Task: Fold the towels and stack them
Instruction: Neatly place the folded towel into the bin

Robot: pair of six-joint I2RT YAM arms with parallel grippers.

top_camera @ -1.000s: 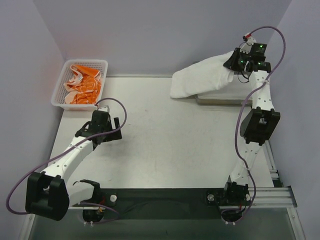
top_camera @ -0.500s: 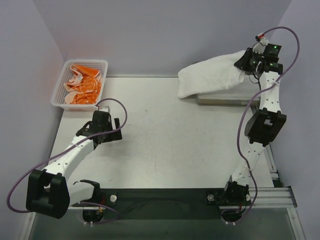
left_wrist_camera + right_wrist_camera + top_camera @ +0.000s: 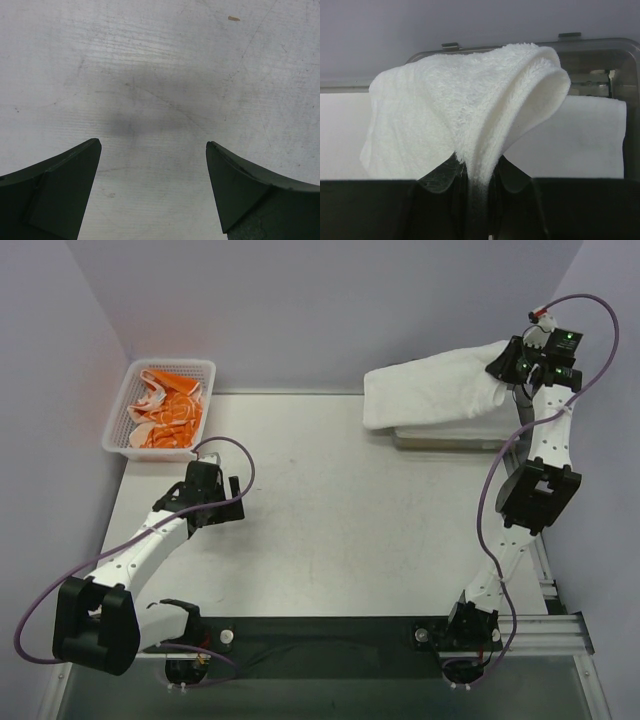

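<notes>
Top external: right claw (image 3: pixel 504 363) pinches edge of towel (image 3: pixel 430 390).

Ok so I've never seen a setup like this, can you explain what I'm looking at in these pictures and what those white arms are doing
These are two robot arms bolted at the near edge of a table, each ending in a two-finger gripper. The wide picture looks down from above and behind them. The other two come from small cameras on each wrist. The right gripper is pinching a white towel, held up over a grey tray at the far right. The left gripper is open, over bare table, holding nothing. At the far left, a white mesh basket holds orange-and-white towels.
</notes>
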